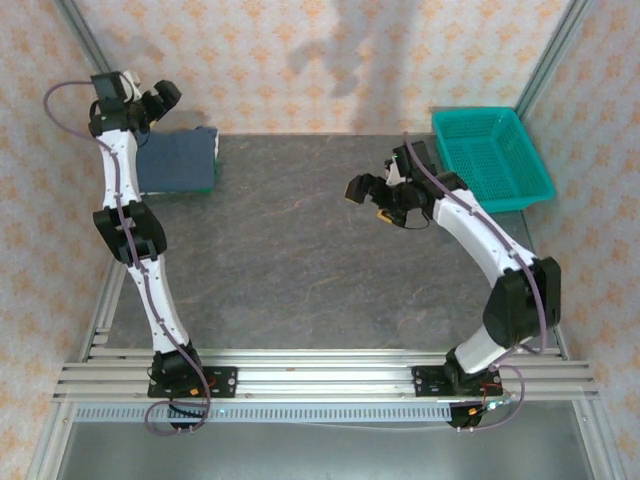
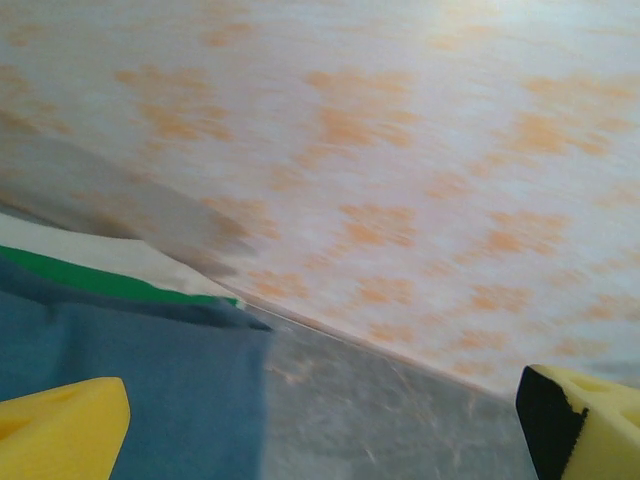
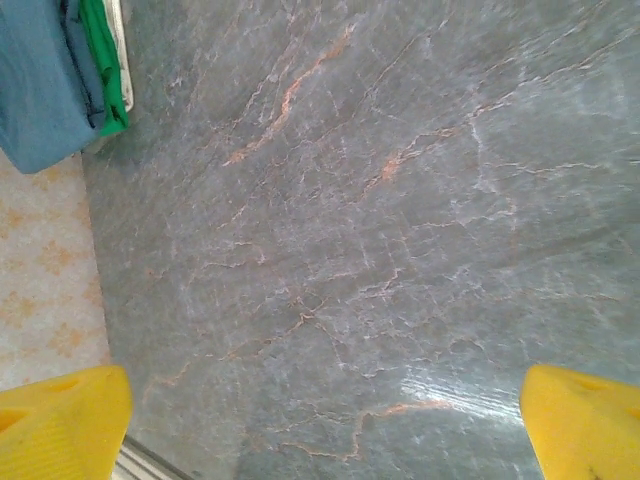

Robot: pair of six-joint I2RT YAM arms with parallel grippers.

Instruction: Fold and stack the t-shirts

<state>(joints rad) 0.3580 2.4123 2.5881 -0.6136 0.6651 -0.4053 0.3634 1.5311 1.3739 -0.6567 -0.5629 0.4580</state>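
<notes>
The t-shirts lie folded in one stack (image 1: 178, 162) at the table's far left: slate-blue (image 2: 130, 370) on top, green (image 2: 90, 282) under it, white (image 2: 90, 255) at the bottom. My left gripper (image 1: 160, 100) hangs above the stack's far edge near the back wall. It is open, its yellow fingertips (image 2: 60, 430) wide apart with nothing between them. My right gripper (image 1: 375, 195) hovers open over the bare middle of the table, its fingertips (image 3: 585, 420) spread over the stone surface. Its wrist view catches the stack's corner (image 3: 40, 80) at the upper left.
A teal mesh basket (image 1: 490, 155) stands at the far right corner, just behind the right arm. Patterned walls (image 2: 400, 150) close in the back and both sides. The dark marbled table (image 1: 300, 260) stretches between the arms.
</notes>
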